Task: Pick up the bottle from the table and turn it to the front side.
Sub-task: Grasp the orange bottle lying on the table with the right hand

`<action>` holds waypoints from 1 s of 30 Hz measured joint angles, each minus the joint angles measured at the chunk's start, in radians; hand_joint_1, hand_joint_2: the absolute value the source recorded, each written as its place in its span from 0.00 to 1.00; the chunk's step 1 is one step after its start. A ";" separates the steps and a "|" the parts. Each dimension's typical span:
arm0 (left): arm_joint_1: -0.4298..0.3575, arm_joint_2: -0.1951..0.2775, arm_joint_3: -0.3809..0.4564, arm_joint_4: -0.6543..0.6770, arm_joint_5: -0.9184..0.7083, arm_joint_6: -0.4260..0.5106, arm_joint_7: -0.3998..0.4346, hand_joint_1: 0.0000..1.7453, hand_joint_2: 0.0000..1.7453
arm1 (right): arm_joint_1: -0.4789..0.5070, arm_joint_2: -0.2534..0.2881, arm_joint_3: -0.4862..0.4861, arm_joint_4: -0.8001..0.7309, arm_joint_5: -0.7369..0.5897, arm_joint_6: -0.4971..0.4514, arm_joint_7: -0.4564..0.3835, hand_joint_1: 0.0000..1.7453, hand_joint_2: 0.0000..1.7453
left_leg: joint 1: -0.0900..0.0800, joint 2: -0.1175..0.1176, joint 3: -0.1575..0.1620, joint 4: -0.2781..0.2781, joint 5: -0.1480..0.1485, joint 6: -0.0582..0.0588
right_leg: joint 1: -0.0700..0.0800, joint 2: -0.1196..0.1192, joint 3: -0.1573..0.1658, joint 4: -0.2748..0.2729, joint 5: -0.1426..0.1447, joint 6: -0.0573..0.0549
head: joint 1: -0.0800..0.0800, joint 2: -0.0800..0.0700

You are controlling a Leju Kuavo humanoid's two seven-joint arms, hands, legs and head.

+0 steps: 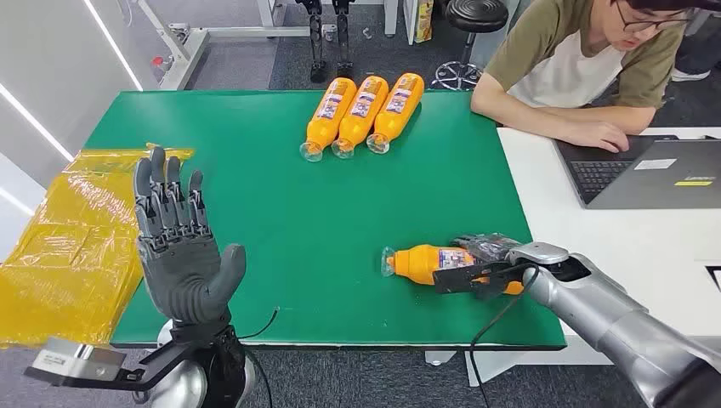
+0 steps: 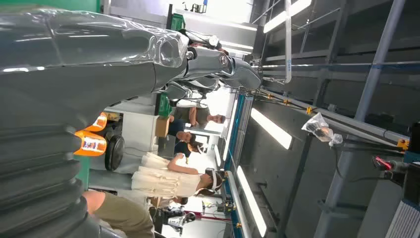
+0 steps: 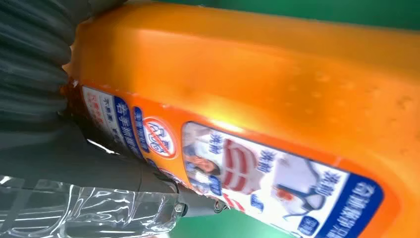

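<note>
An orange bottle (image 1: 421,262) with a blue and white label lies on its side near the front right of the green table (image 1: 281,221), its clear cap pointing left. My right hand (image 1: 485,263) grips its body, fingers over the top and thumb along the near side. The right wrist view has the bottle (image 3: 277,84) very close, its label (image 3: 237,173) facing the camera and my right hand (image 3: 99,168) against it. My left hand (image 1: 178,246) is raised over the table's front left corner, fingers spread and holding nothing; the left wrist view has this hand (image 2: 74,74) too.
Three more orange bottles (image 1: 361,110) lie side by side at the table's far edge. A yellow plastic-wrapped bundle (image 1: 76,238) sits on the left part of the table. On the right, a person (image 1: 578,68) leans on a white table (image 1: 612,246) with a laptop (image 1: 655,170).
</note>
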 joint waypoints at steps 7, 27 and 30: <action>0.000 0.000 -0.002 0.000 0.000 0.002 0.001 0.00 1.00 | 0.020 -0.036 0.000 -0.035 0.064 -0.059 0.012 1.00 1.00 | 0.000 0.001 0.002 0.000 -0.001 0.001 | 0.000 0.000 0.003 -0.001 0.000 0.000 | 0.000 0.000; 0.046 0.012 -0.003 -0.016 -0.019 0.080 0.013 0.00 1.00 | 0.247 0.226 -0.268 -0.138 -0.023 -0.791 -0.191 1.00 1.00 | 0.001 0.000 0.001 -0.002 -0.001 0.000 | 0.002 0.000 0.000 0.000 -0.003 -0.001 | 0.000 0.000; 0.021 0.021 -0.003 0.028 0.008 0.094 0.035 0.00 1.00 | 0.324 0.313 -0.338 -0.199 -0.104 -0.905 -0.257 1.00 1.00 | 0.002 -0.001 0.001 -0.002 -0.002 -0.001 | 0.002 -0.001 0.000 0.000 -0.004 -0.001 | 0.000 0.000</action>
